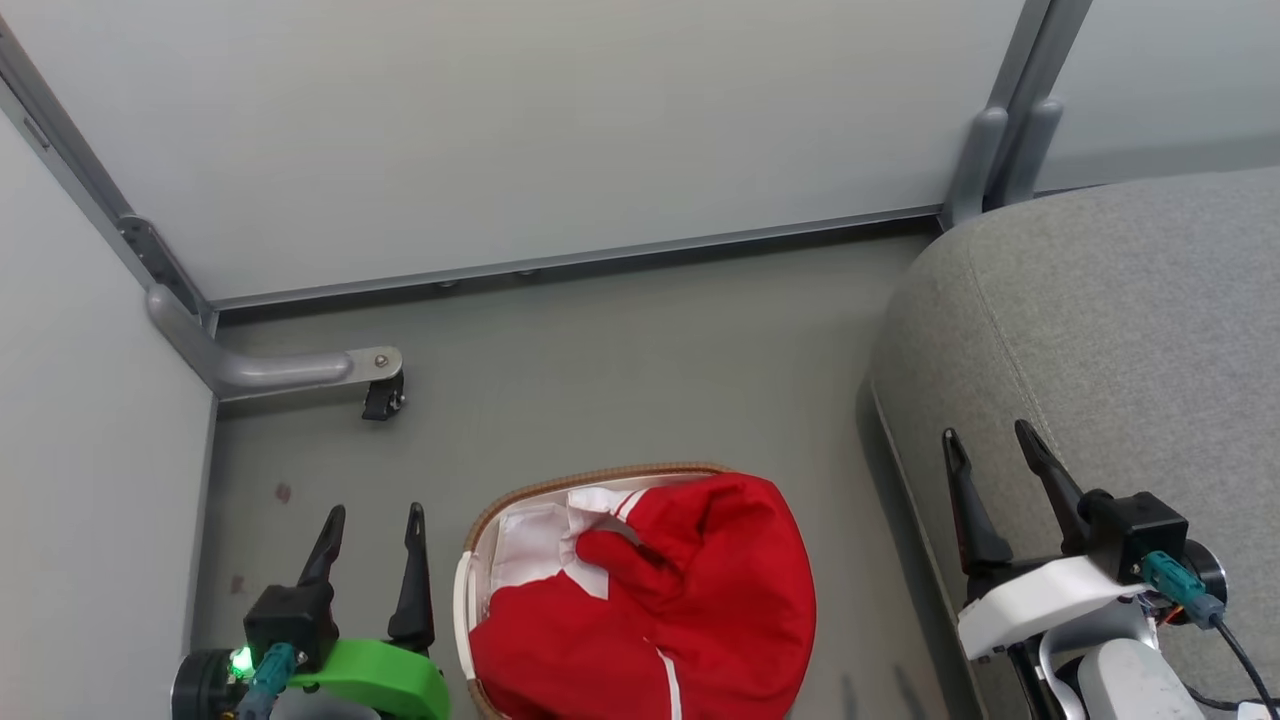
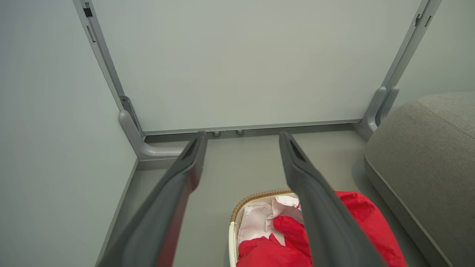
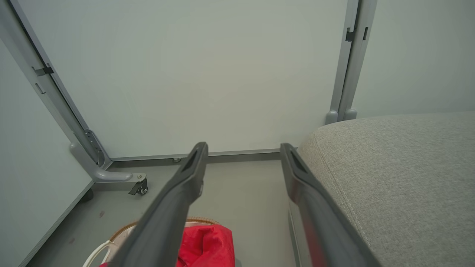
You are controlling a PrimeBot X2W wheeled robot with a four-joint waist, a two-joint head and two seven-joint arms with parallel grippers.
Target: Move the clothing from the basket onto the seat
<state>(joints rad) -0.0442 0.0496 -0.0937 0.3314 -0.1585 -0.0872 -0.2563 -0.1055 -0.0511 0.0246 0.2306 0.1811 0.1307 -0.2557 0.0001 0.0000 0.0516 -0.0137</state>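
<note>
Found the clothing (image 1: pixel 700 590) heaped in the basket (image 1: pixel 545 490), red folds spilling over the right rim, some white cloth showing at the far left corner. Saw the basket standing on the grey floor (image 1: pixel 620 370), near the seat (image 1: pixel 1120 320) on its right, not touching. Noted the left fingers (image 1: pixel 412 580) spread wide and empty, low beside the basket's left side. Noted the right fingers (image 1: pixel 970 520) likewise parted, gripping nothing, poised over the seat's edge. Spotted a small black caster (image 1: pixel 383 398) by the far wall.
</note>
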